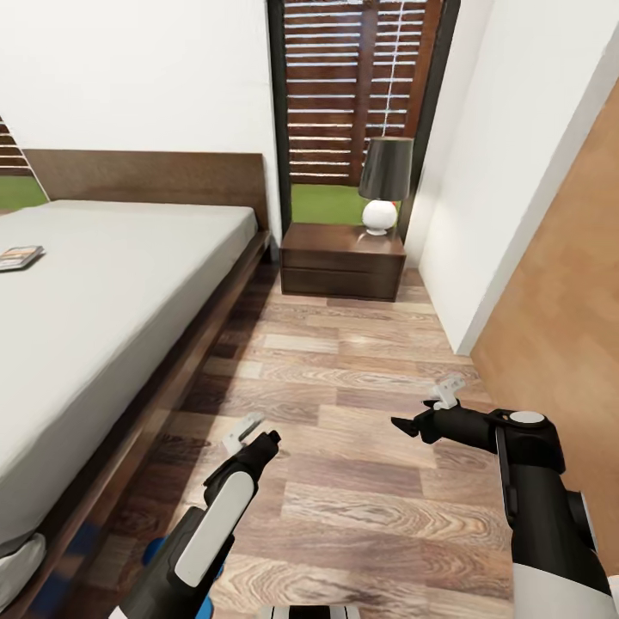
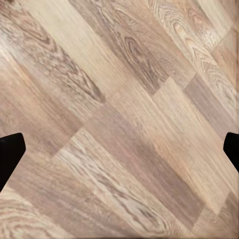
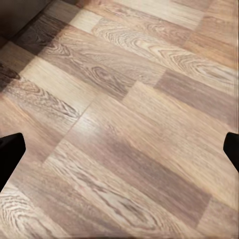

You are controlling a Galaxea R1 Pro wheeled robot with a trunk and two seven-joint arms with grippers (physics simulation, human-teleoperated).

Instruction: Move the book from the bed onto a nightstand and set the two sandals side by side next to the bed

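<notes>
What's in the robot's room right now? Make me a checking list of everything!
Surface: brown wood-plank floor, bare between the arms.
Job's things: the book lies on the bed, near its far side. The nightstand stands beside the headboard. A bit of blue shows on the floor by the bed frame, behind the left arm; likely a sandal, too hidden to be sure.
Clutter: a lamp with a dark shade and round white base on the nightstand.
Grippers: left gripper and right gripper are both open, empty, above the floor.
Cables: nothing seen.
Surroundings: white walls, tall window with slats and grass behind.
</notes>
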